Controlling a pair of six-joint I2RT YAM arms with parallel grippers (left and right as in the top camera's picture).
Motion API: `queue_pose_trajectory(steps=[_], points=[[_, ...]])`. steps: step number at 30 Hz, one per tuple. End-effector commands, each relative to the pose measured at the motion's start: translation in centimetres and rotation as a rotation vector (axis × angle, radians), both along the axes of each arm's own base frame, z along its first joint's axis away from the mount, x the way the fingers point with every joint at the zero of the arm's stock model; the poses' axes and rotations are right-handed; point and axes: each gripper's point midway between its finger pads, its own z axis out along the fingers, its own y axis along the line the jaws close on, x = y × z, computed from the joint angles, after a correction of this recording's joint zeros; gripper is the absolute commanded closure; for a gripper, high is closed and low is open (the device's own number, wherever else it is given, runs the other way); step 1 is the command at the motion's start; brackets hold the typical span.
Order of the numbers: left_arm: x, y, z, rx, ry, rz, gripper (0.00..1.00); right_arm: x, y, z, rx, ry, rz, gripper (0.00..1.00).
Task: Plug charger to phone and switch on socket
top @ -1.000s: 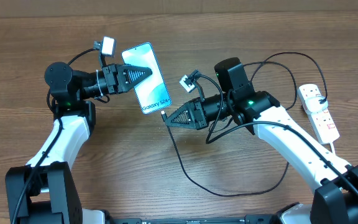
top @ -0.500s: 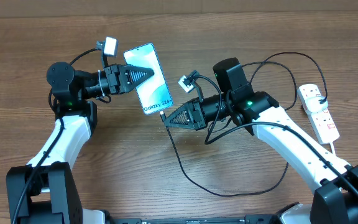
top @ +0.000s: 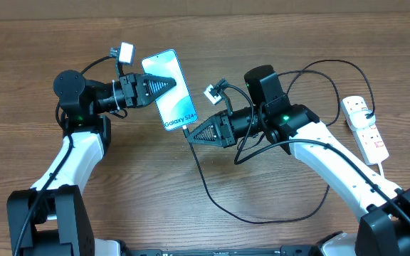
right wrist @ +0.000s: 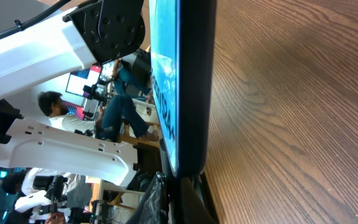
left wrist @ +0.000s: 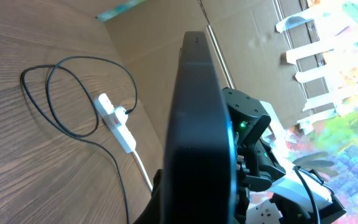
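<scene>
Socket (top: 365, 128) lies far right, nearer my right arm; phone (top: 178, 108) is pinched in my left gripper (top: 169, 83), off the table, long axis pointing at my right gripper (top: 191, 136); that one pinches the charger (top: 203, 178) tip just beside the phone's lower end.

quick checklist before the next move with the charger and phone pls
1. Grip on the phone: ok, the left claw is shut on it.
2. Grip on the charger tip: ok, the right claw is shut on it.
3. Tip at the phone's bottom edge: ok, they meet in the overhead view.
4. Tip fully seated in the port: cannot tell, the joint is hidden in the right wrist view.
5. Far end in the socket: ok, a black plug sits in it.
6. Socket switch on: cannot tell, too small to read.
</scene>
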Motion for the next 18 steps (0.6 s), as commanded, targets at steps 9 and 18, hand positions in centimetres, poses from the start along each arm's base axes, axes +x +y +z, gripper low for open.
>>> queue_pose_trajectory(steps=[9, 18], points=[[0.19, -0.23, 0.82, 0.001, -0.034, 0.007, 0.96, -0.09, 0.15, -0.16, -0.009, 0.019, -0.008, 0.96], [0.28, -0.3, 0.84, -0.003, -0.022, 0.012, 0.96, -0.16, 0.19, -0.17, -0.01, 0.02, -0.006, 0.96]])
